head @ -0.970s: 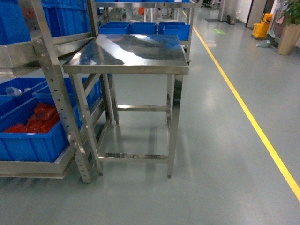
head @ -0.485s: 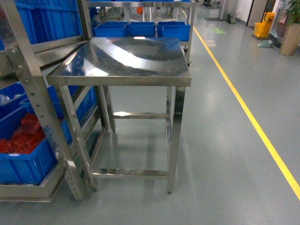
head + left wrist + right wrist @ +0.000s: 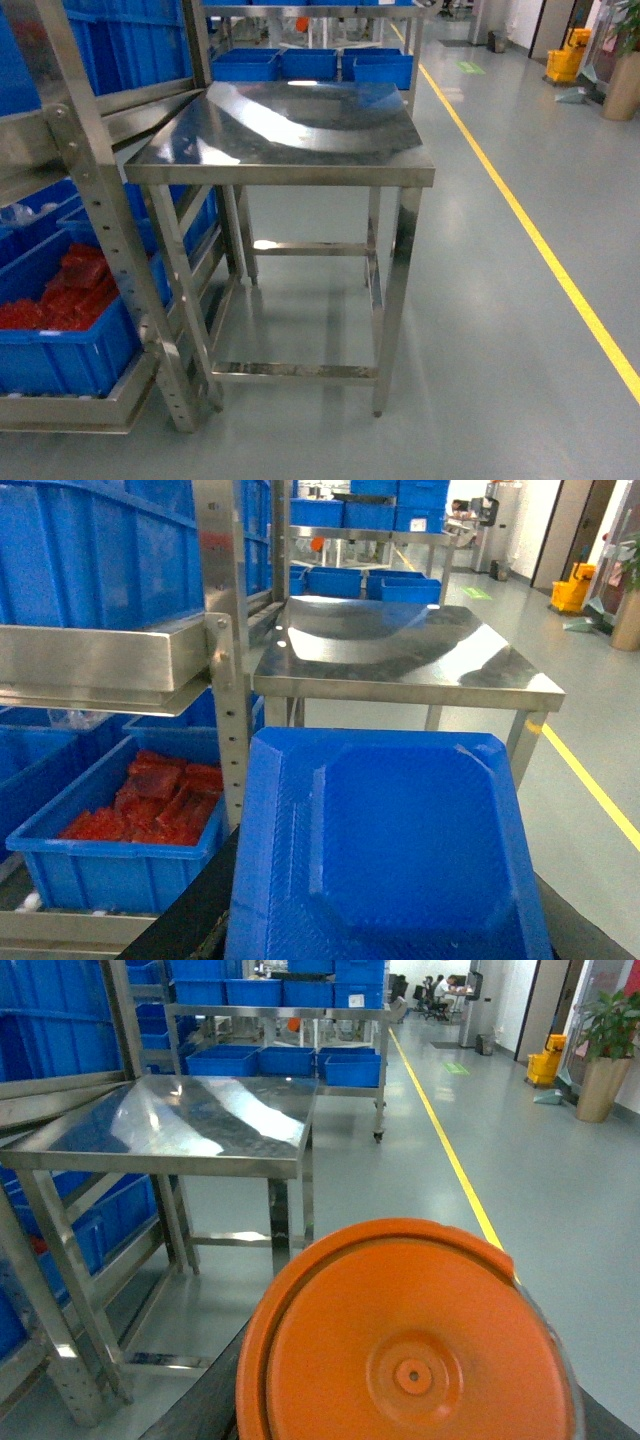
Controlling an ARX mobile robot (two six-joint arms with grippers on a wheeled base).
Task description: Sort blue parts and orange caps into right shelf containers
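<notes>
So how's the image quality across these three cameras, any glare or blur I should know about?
Head view: bright ceiling-light glare streaks across the steel table top; the edges look slightly soft. Left wrist view: the blue part fills the foreground, a little soft up close, while the background stays clear. Right wrist view: the orange cap blocks the lower frame, and the table again shows strong reflections.
</notes>
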